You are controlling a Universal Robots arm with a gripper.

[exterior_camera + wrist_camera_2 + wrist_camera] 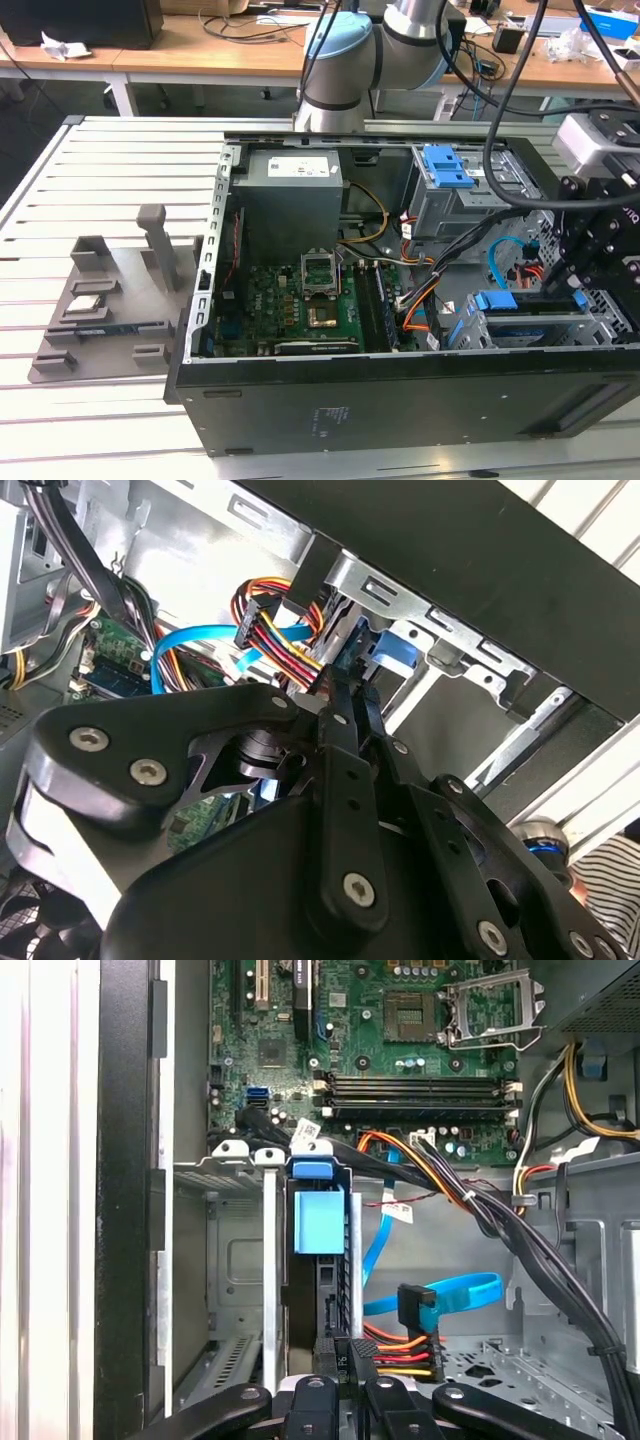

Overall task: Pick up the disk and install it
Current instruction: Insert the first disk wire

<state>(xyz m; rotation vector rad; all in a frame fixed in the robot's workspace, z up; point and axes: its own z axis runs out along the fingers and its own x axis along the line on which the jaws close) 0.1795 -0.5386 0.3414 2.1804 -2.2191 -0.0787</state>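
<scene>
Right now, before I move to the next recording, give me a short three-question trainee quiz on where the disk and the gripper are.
1. True or false: the disk lies on the grey tray.
2. In the exterior view the gripper is: A) above the grey tray; B) at the drive cage, at the exterior view's right; C) over the power supply.
3. Fill in: the frame around the disk is coloured ____.
Key: 1 false, it sits in a slot of the drive cage; 2 B; 3 blue.
</scene>
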